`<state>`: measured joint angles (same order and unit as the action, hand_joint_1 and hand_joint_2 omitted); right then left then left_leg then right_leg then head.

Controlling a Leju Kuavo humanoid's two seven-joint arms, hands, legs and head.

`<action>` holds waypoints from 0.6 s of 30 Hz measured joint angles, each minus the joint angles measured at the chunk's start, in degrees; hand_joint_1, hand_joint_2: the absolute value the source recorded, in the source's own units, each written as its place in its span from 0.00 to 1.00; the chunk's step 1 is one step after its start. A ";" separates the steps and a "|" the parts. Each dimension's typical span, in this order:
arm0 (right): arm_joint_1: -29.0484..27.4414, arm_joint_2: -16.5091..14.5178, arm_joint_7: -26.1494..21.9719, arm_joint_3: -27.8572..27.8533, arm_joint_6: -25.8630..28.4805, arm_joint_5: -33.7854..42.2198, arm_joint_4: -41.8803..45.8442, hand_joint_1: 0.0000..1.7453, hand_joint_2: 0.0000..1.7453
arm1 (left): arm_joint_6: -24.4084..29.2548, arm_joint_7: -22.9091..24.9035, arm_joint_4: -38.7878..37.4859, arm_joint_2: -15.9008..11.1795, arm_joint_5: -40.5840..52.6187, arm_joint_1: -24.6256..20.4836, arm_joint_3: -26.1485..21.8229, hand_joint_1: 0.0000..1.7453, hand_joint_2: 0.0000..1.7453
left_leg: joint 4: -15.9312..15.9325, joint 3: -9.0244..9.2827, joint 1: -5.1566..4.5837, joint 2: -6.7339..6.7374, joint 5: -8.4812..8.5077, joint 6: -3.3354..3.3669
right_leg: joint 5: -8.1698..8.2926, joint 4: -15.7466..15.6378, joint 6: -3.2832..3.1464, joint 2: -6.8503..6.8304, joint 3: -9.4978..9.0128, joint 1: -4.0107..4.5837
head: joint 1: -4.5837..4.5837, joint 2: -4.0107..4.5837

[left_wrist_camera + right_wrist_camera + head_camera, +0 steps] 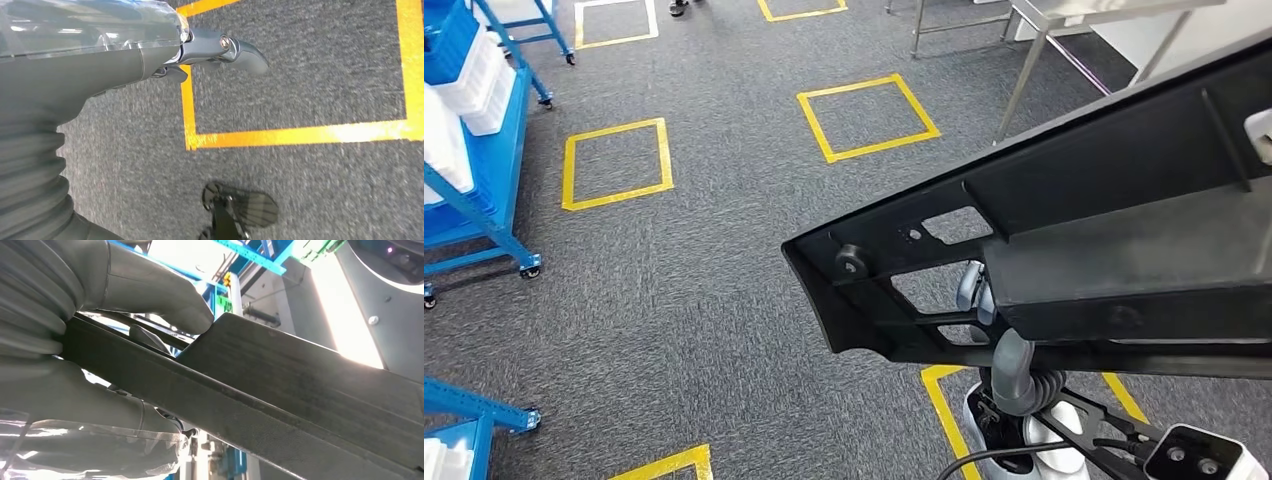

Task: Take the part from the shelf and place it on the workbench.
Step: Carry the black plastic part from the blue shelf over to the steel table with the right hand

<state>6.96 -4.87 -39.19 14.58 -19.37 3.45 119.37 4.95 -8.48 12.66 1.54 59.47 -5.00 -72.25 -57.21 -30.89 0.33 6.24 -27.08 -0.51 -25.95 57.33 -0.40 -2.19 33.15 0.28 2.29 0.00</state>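
Note:
The part (1084,230) is a long black plastic panel with ribs and cut-outs, held up high and slanting across the right half of the head view. My right hand (115,345) grips the part (300,390) at one end, with the thumb (155,295) on one face and the fingers (95,400) on the other. My left hand (210,52) hangs over the carpet and holds nothing, its fingers loosely extended. The blue shelf (484,170) stands at the far left. The metal-legged workbench (1064,20) is at the top right, partly hidden behind the part.
Grey carpet (704,290) with yellow taped squares (869,118) lies ahead. A second blue rack on castors (469,415) sits at the lower left. A person's feet (679,6) show at the top edge. White bins (474,80) fill the shelf.

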 joint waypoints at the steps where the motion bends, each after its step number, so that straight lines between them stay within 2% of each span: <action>1: 0.14 0.05 0.00 0.08 0.04 0.05 -0.05 1.00 1.00 | 0.02 0.04 0.00 0.04 0.00 -0.11 -0.01 0.00 1.00 | -0.53 -0.08 0.10 -0.60 -0.51 -0.26 | 0.16 -0.31 -0.30 0.56 -0.16 -0.16 | -0.01 0.00; 2: 0.32 0.09 0.00 0.21 0.08 0.09 -0.12 1.00 1.00 | 0.03 0.05 -0.01 0.11 0.03 -0.19 -0.01 0.00 1.00 | -2.05 -0.65 0.21 -1.75 -1.57 -0.47 | 0.36 -0.61 -0.64 1.10 -0.35 -0.34 | -0.01 0.00; 4: 0.69 0.16 0.01 0.56 0.14 0.14 -0.34 1.00 1.00 | 0.09 0.08 -0.01 0.19 0.08 -0.09 -0.04 0.00 1.00 | -8.52 -3.56 0.40 -4.69 -5.03 -0.77 | 0.54 -0.88 -1.09 2.22 -0.53 -0.46 | 0.00 0.00; 5: 0.77 0.19 0.01 0.72 0.19 0.14 -0.51 1.00 1.00 | 0.13 0.13 -0.02 0.21 0.10 0.08 -0.07 0.00 1.00 | -12.58 -5.57 0.44 -5.42 -6.67 -0.87 | 0.55 -0.82 -1.20 2.91 -0.50 -0.44 | 0.01 0.00; 6: 0.76 0.21 0.01 0.81 0.25 0.13 -0.70 1.00 1.00 | 0.17 0.19 -0.02 0.21 0.10 0.25 -0.09 0.00 1.00 | -15.61 -7.19 0.45 -5.73 -7.47 -0.97 | 0.53 -0.74 -1.22 3.70 -0.49 -0.44 | 0.01 0.00; 7: 0.74 0.24 0.01 0.85 0.35 0.10 -0.88 1.00 1.00 | 0.20 0.26 -0.02 0.21 0.09 0.37 -0.11 0.00 1.00 | -16.72 -7.97 0.49 -5.86 -7.12 -1.05 | 0.48 -0.60 -1.18 4.53 -0.48 -0.46 | 0.01 0.00; 8: 0.73 0.26 0.01 0.86 0.48 0.07 -1.03 1.00 1.00 | 0.21 0.33 -0.02 0.22 0.09 0.43 -0.12 0.00 1.00 | -15.46 -7.65 0.58 -5.95 -5.63 -1.10 | 0.40 -0.42 -1.07 5.38 -0.50 -0.50 | 0.01 0.00; 9: 0.73 0.26 0.01 0.87 0.68 0.04 -1.14 1.00 1.00 | 0.21 0.39 -0.02 0.22 0.09 0.43 -0.12 0.00 1.00 | -12.13 -6.30 0.75 -6.31 -3.36 -1.14 | 0.27 -0.18 -0.89 6.16 -0.54 -0.57 | 0.01 0.00; 11: 0.74 0.26 0.01 0.87 1.11 0.03 -1.30 1.00 1.00 | 0.21 0.46 -0.02 0.24 0.10 0.41 -0.14 0.00 1.00 | -4.59 -3.05 1.26 -9.04 -0.12 -1.21 | -0.08 0.50 -0.36 7.58 -0.28 -0.64 | -0.01 0.00; 12: 0.68 0.26 0.01 0.87 1.35 0.07 -1.37 1.00 1.00 | 0.21 0.49 -0.02 0.25 0.10 0.44 -0.18 0.00 1.00 | -2.38 -2.12 1.39 -10.19 0.48 -1.17 | -0.15 0.80 -0.02 8.24 0.02 -0.68 | -0.01 0.00; 13: 0.51 0.27 0.01 0.87 1.62 0.13 -1.43 1.00 1.00 | 0.21 0.48 -0.02 0.27 0.10 0.47 -0.21 0.00 1.00 | -1.50 -1.76 1.40 -10.95 0.42 -1.02 | -0.12 0.96 0.36 8.86 0.35 -0.72 | -0.01 0.00; 15: -0.14 0.31 0.00 0.87 2.08 0.30 -1.46 1.00 1.00 | 0.19 0.35 -0.01 0.34 0.09 0.47 -0.27 0.00 1.00 | -1.27 -1.73 1.22 -9.92 0.55 -0.39 | 0.07 0.90 1.15 9.86 0.76 -0.90 | 0.00 0.00; 16: -0.50 0.33 -0.01 0.86 2.22 0.40 -1.45 1.00 1.00 | 0.17 0.23 -0.01 0.39 0.10 0.41 -0.28 0.00 1.00 | -1.04 -1.63 1.20 -9.27 0.68 0.03 | -0.14 1.18 1.44 9.10 0.95 -0.91 | -0.01 0.00; 18: -0.91 0.37 -0.02 0.85 2.33 0.53 -1.45 1.00 1.00 | 0.13 0.07 -0.01 0.49 0.14 0.41 -0.31 0.00 1.00 | -0.57 -1.44 1.16 -7.74 0.86 0.85 | -2.35 4.89 1.84 5.70 2.75 -0.84 | -0.01 0.00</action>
<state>6.05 -4.50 -39.21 15.44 -17.04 3.98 117.92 5.08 -8.41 12.65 2.03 59.61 -4.59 -72.57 -57.78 -32.33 1.49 -1.50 -26.22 0.33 -28.30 62.22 1.44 3.51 35.90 -0.56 2.28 0.00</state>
